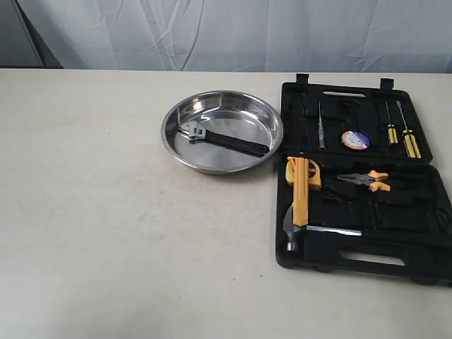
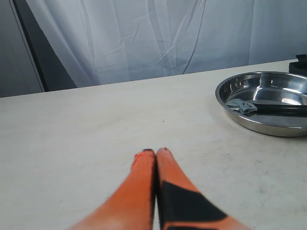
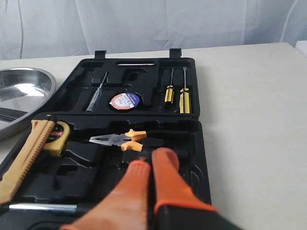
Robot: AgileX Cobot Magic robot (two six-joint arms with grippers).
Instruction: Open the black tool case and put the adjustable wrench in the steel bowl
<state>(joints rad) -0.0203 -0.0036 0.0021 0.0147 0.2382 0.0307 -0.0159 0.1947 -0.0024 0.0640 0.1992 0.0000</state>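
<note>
The black tool case (image 1: 417,240) lies open on the right of the table, lid (image 1: 332,116) flat behind its base. The adjustable wrench (image 1: 226,141), silver head and black handle, rests inside the steel bowl (image 1: 183,157) to the case's left; the left wrist view also shows the bowl (image 2: 268,125) with the wrench (image 2: 244,106) in it. My left gripper (image 2: 156,139) is shut and empty over bare table, short of the bowl. My right gripper (image 3: 154,157) is shut and empty, short of the case (image 3: 201,158). Neither gripper appears in the exterior view.
The case base holds a hammer (image 1: 300,201), a tape measure (image 1: 313,176) and yellow-handled pliers (image 1: 367,180). The lid holds screwdrivers (image 1: 408,138), a thin tester (image 1: 320,127) and a tape roll (image 1: 354,140). A white curtain hangs behind the table.
</note>
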